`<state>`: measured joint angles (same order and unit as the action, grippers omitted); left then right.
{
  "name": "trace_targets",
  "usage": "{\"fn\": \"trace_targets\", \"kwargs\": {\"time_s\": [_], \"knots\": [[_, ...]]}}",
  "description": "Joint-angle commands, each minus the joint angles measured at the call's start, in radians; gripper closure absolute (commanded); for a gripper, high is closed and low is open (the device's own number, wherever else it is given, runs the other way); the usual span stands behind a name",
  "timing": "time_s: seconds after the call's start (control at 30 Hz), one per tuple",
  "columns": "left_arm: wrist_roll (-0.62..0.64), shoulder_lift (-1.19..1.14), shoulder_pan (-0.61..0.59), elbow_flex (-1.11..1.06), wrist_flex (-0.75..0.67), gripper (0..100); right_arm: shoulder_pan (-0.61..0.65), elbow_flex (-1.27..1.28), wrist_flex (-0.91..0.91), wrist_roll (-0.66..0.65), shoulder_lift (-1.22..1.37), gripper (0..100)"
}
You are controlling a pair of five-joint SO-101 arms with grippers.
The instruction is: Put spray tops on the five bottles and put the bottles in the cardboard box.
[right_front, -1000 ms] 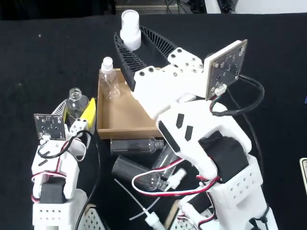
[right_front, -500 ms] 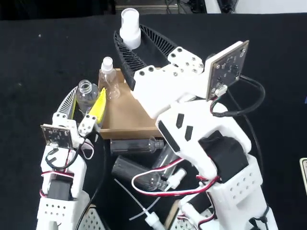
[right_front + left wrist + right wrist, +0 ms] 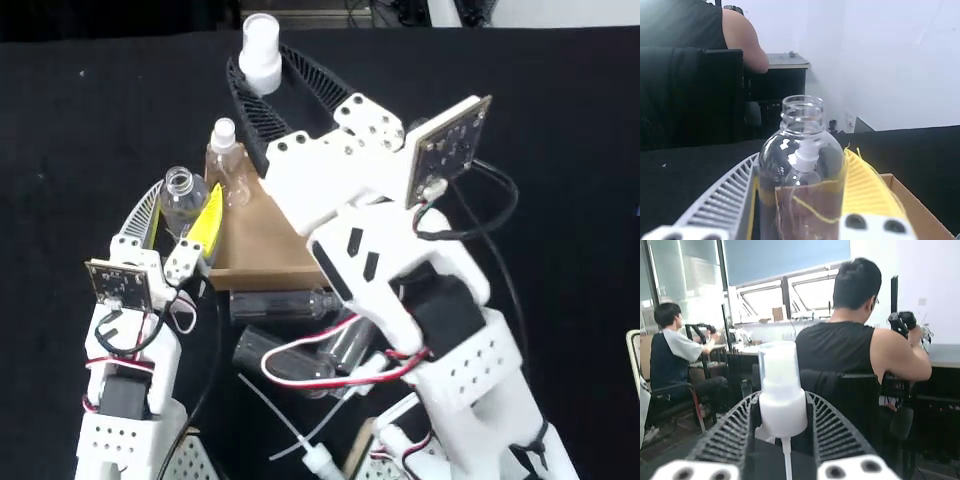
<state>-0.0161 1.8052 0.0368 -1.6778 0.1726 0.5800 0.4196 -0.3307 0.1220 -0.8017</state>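
Clear uncapped bottle (image 3: 181,192), upright in the closed left gripper (image 3: 186,205) just beside the box (image 3: 262,252); white spray top (image 3: 260,52), clamped in the right gripper (image 3: 262,70), sits well apart. Risk: its hanging tube (image 3: 786,460) may miss the narrow neck, or tilted threads may jam.

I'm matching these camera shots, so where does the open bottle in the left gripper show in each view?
High view: bottle left of centre, upright in the left gripper, beside the box.
Left wrist view: bottle close up, gripped, neck open.
Right wrist view: faces the room instead, past a gripped spray top.
Shared landmark: the box edge next to the bottle.
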Motion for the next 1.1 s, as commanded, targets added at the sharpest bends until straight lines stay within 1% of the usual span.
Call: {"fn": "trace_targets", "kwargs": {"time_s": [0.0, 0.13, 0.23, 0.4, 0.47, 0.63, 0.8, 0.97, 1.07], "knots": [[0.008, 0.009, 0.007, -0.022, -0.026, 86, 0.012, 0.021, 0.094, 0.008, -0.001, 98.6], [0.008, 0.009, 0.007, -0.022, -0.026, 86, 0.012, 0.048, 0.166, 0.008, -0.001, 98.6], [0.008, 0.009, 0.005, -0.022, -0.026, 86, 0.015, 0.064, 0.178, 0.008, 0.001, 98.6], [0.008, 0.009, 0.005, -0.022, -0.026, 86, 0.075, 0.097, 0.181, 0.008, 0.001, 98.6], [0.008, 0.009, 0.005, -0.022, -0.026, 86, 0.109, 0.120, 0.213, 0.003, 0.001, 98.6], [0.008, 0.009, 0.005, -0.022, -0.026, 86, 0.117, 0.156, 0.295, 0.006, -0.001, 98.6], [0.008, 0.009, 0.005, -0.022, -0.026, 86, 0.127, 0.151, 0.299, 0.008, -0.001, 98.6], [0.008, 0.009, 0.005, -0.022, -0.026, 86, 0.196, 0.151, 0.299, 0.002, 0.024, 98.6], [0.008, 0.009, 0.005, -0.022, -0.026, 86, 0.198, 0.130, 0.301, 0.002, 0.068, 98.6]]}}
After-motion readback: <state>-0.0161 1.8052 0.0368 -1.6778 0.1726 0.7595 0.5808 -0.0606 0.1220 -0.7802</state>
